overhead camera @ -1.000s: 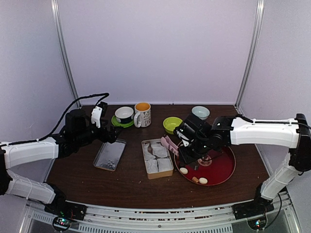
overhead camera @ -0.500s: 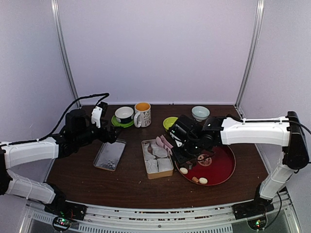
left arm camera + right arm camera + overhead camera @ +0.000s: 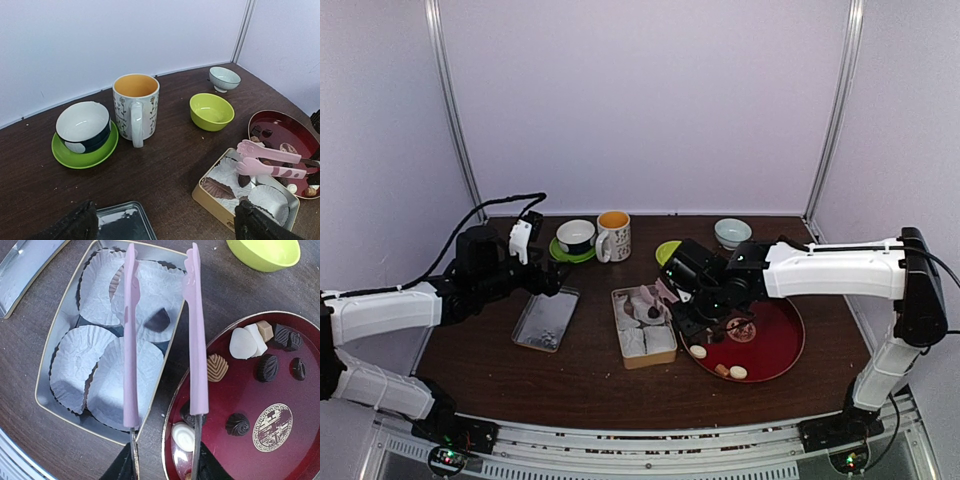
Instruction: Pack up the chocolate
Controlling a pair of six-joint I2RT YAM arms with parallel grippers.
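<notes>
near, lower right: round red lacquer tray [image 3: 300, 430], most chocolates [image 3: 267, 367] unpacked | centre: tan rectangular tin [image 3: 650, 362], we see one dark chocolate piece [image 3: 157, 320] in a paper cup, others empty | right gripper [image 3: 162, 465] clamps pink plastic tongs [image 3: 131, 340], tips apart above tin | mid-left: left gripper [image 3: 548, 283] gaping, empty

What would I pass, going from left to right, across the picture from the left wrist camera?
Green saucer with a dark bowl on it → floral mug → lime-green bowl → red tray.
</notes>
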